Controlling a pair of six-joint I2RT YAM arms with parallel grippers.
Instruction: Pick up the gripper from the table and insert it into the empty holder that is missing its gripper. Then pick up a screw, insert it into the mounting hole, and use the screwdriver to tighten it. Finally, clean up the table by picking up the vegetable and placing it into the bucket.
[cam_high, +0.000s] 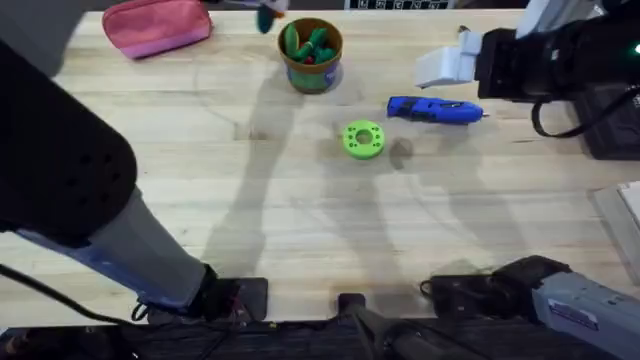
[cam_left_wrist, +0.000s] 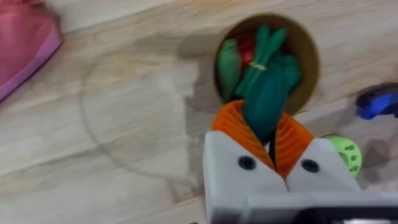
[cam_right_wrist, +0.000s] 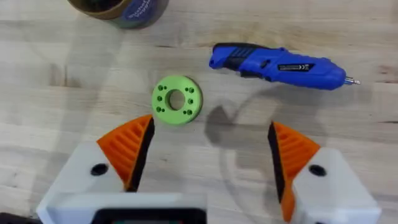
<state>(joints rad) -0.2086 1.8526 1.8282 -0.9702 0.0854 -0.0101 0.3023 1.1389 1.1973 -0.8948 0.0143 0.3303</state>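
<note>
overhead: bucket (cam_high: 312, 55) seen at top centre of the desk (cam_high: 250, 200), screwdriver (cam_high: 435, 110) to its right | left wrist: vegetable (cam_left_wrist: 267, 93) clamped in left tool (cam_left_wrist: 272, 144) over the bucket; release judged next | right wrist: right tool (cam_right_wrist: 208, 155) spread wide, empty, above green disc (cam_right_wrist: 176, 99).

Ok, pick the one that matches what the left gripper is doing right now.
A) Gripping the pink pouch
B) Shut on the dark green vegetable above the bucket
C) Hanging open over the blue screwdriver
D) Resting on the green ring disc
B: in the left wrist view the left gripper has its orange pads closed on the dark green vegetable, directly above the bucket, which already holds other green pieces.
</note>
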